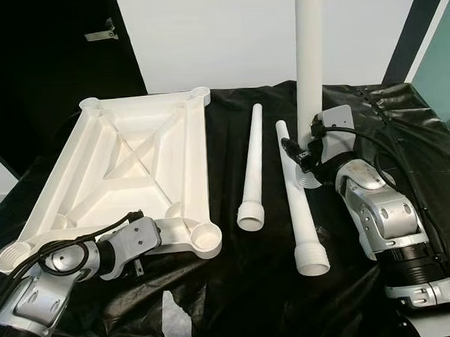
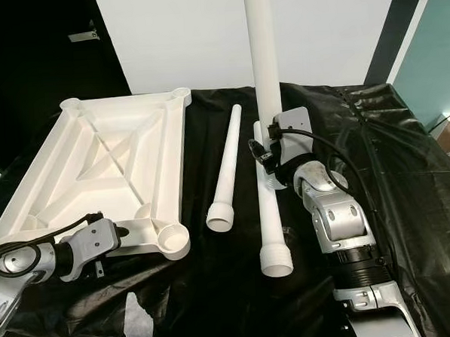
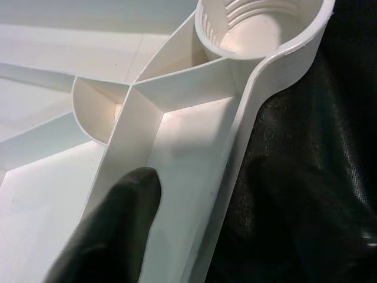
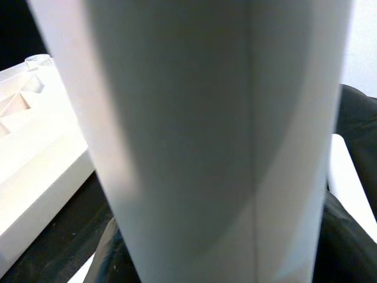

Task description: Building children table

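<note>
At seven o'clock the left gripper (image 1: 141, 248) straddles the upturned tabletop's near rim, one black finger (image 3: 112, 236) inside a rib; its spread I cannot tell. At three o'clock the right gripper (image 1: 309, 153) pinches an upright leg (image 1: 308, 51). Keep it vertical, carry it over the near corner socket (image 1: 206, 235), then twist. Two spare legs (image 1: 249, 175) lie between

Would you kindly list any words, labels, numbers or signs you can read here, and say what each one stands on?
None can be read: the white tabletop, the table legs and the black cloth carry no legible print, and the silver arm housings show no readable marking.
</note>
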{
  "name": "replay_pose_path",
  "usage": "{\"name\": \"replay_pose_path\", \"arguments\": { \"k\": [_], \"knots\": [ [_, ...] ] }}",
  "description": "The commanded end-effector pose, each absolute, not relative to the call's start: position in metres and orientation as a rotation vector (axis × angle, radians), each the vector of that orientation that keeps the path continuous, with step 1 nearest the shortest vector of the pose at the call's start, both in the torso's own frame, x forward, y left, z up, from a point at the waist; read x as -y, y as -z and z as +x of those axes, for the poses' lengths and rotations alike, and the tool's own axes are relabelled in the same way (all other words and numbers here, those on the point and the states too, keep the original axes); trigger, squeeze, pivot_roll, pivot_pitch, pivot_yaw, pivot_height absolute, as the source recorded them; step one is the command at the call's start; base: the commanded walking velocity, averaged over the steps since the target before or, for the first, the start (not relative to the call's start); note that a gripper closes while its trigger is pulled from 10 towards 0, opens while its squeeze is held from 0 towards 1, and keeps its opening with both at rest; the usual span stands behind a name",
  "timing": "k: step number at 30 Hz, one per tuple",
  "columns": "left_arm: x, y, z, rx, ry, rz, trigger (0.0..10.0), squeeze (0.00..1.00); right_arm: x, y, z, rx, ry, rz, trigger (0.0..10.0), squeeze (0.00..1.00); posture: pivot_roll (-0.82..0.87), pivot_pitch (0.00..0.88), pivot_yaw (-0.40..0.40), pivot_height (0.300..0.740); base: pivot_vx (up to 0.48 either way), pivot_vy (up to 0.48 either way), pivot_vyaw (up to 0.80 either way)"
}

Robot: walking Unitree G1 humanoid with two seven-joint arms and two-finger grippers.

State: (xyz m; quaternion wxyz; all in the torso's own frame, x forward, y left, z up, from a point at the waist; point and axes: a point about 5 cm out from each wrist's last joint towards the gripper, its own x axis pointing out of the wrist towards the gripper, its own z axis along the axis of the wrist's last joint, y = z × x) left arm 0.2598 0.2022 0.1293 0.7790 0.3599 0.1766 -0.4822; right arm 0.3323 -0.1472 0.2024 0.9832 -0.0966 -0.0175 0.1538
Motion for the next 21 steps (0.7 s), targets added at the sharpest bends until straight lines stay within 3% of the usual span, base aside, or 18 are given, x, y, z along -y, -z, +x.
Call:
{"name": "replay_pose_path", "arguments": {
  "k": [1,6,7,9,12,13,14,15,21],
  "knots": [
    [-0.205,-0.129,0.264,-0.360,0.963,0.809,0.0,0.00,0.143,-0.207,0.333,0.050,-0.321,-0.185,10.0,0.00,-0.03,0.000,0.017,0.740,0.000,0.000,0.00],
    [-0.203,-0.129,0.264,-0.362,0.979,0.810,0.0,0.00,0.142,-0.207,0.333,0.050,-0.323,-0.187,10.0,0.00,-0.02,0.000,0.017,0.740,0.000,0.000,0.00],
    [-0.202,-0.129,0.264,-0.362,0.983,0.809,1.1,0.00,0.142,-0.207,0.333,0.049,-0.324,-0.186,10.0,0.00,-0.02,0.000,0.018,0.740,0.000,0.000,0.00],
    [-0.201,-0.129,0.264,-0.360,0.989,0.812,1.3,0.00,0.141,-0.207,0.333,0.048,-0.325,-0.186,10.0,0.00,-0.02,0.000,0.018,0.740,0.000,0.000,0.00],
    [-0.200,-0.128,0.264,-0.358,0.995,0.816,1.2,0.00,0.141,-0.207,0.333,0.047,-0.327,-0.185,10.0,0.00,-0.02,0.000,0.018,0.740,0.000,0.000,0.00],
    [-0.197,-0.127,0.263,-0.357,1.007,0.816,0.0,0.00,0.140,-0.206,0.333,0.046,-0.329,-0.184,10.0,0.00,-0.02,0.000,0.018,0.740,0.000,0.000,0.00],
    [-0.195,-0.126,0.262,-0.354,1.017,0.818,0.4,0.00,0.140,-0.207,0.333,0.047,-0.331,-0.184,10.0,0.00,-0.02,0.000,0.018,0.740,0.000,0.000,0.00],
    [-0.193,-0.125,0.262,-0.351,1.026,0.815,0.0,0.00,0.139,-0.207,0.333,0.047,-0.333,-0.185,10.0,0.00,-0.02,0.000,0.017,0.740,0.000,0.000,0.00],
    [-0.183,-0.125,0.260,-0.327,1.052,0.808,0.0,0.00,0.139,-0.206,0.334,0.045,-0.337,-0.186,10.0,0.00,-0.02,0.000,0.017,0.740,0.000,0.000,0.00]
  ]
}}
